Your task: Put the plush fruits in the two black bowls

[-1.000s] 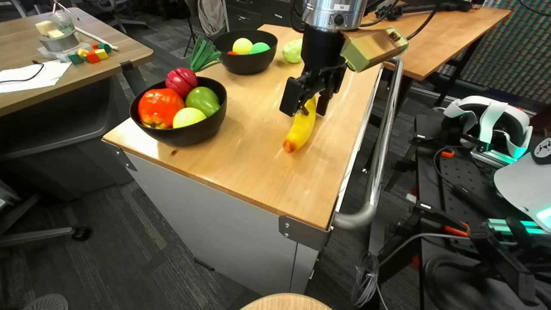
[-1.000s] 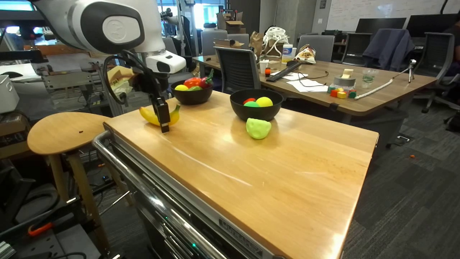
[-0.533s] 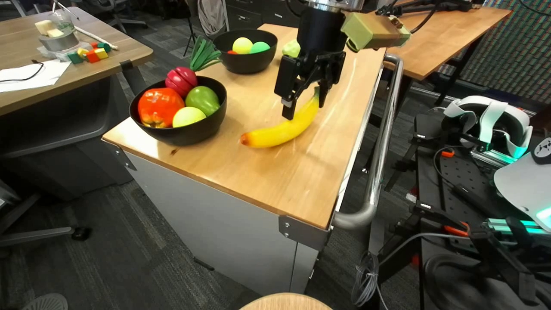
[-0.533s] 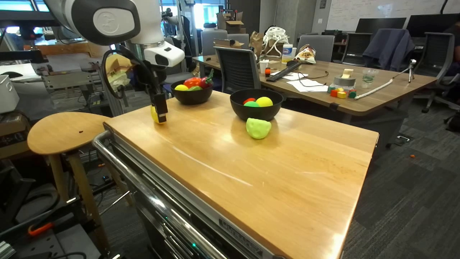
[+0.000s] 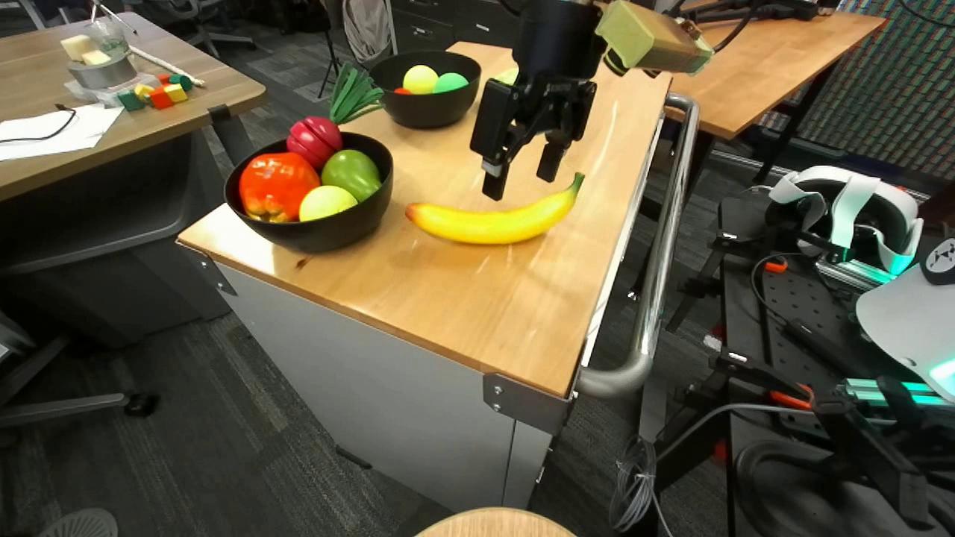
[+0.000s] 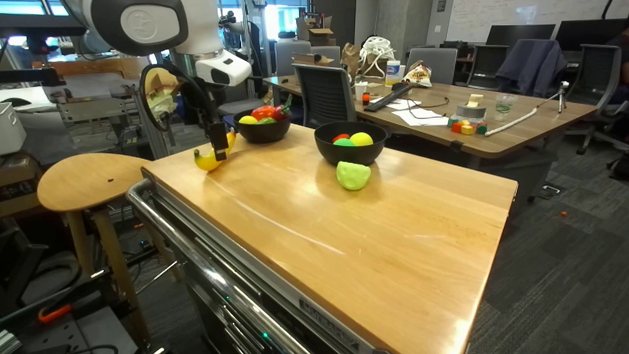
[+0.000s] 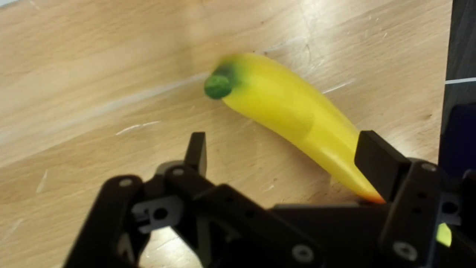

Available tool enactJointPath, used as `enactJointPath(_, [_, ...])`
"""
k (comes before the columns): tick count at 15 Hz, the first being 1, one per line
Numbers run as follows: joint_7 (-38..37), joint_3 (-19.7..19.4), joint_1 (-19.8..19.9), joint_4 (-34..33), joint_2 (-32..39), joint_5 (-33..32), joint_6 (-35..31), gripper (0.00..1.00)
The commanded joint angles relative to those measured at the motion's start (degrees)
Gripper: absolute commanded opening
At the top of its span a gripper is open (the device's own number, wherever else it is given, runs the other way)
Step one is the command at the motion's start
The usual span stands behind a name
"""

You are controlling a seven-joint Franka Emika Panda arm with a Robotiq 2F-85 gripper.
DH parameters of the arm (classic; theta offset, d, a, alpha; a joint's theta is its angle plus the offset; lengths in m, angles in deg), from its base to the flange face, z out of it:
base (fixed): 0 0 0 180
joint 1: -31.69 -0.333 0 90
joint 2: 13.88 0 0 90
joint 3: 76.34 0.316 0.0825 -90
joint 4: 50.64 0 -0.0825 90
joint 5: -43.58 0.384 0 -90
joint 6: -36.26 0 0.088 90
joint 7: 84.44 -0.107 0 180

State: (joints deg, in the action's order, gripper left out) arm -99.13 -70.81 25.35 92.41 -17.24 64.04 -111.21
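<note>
The yellow banana (image 5: 492,226) lies on the wooden table; it also shows in an exterior view (image 6: 207,161) and in the wrist view (image 7: 290,104). My gripper (image 5: 521,177) is open and empty just above it; in the wrist view the jaws (image 7: 285,152) stand wide apart, one finger overlapping the banana's red end. A black bowl (image 5: 336,233) holds a red fruit (image 5: 276,186), a magenta one with green leaves (image 5: 315,142), a green one (image 5: 351,175) and a pale yellow-green one (image 5: 328,203). Another black bowl (image 6: 350,153) holds yellow, green and red fruits. A pale green fruit (image 6: 353,176) lies beside it.
A metal rail (image 5: 664,246) runs along one table edge (image 6: 295,295). A round wooden stool (image 6: 88,177) stands beyond the table's end. A second table (image 6: 530,118) with toy blocks, papers and other items stands behind the bowls.
A second ago the fingers stood low around the banana. The gripper has since risen clear of it, and the banana has turned to lie crosswise, its red end toward the nearer bowl.
</note>
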Motion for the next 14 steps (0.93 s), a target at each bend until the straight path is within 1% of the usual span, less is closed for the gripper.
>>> enactJointPath(1, [5.53, 0.21, -0.65, -0.89, 0.31, 2.72, -0.51, 1.00])
enactJointPath(3, [9.86, -0.02, -0.71, -1.01, 0.64, 3.25, -0.85, 1.00])
enactJointPath(4, [13.71, -0.24, -0.76, -1.48, 1.01, 4.17, -0.02, 1.00])
enactJointPath(5, [16.75, -0.30, -0.68, -1.58, 1.64, 3.56, -0.62, 1.00])
enactJointPath(10, [25.06, 0.03, -0.13, -3.77, 7.57, 0.18, -1.11, 1.00])
enactJointPath(11, [25.56, 0.17, 0.00, -4.45, 9.25, -1.10, -1.24, 0.90])
enactJointPath(12, [26.04, 0.29, 0.13, -5.11, 10.66, -2.00, -1.32, 0.74])
enactJointPath(13, [25.73, 0.35, 0.19, -5.69, 12.00, -3.59, -1.57, 0.68])
enactJointPath(14, [25.51, 0.33, 0.37, -6.23, 12.90, -5.18, -1.58, 0.58])
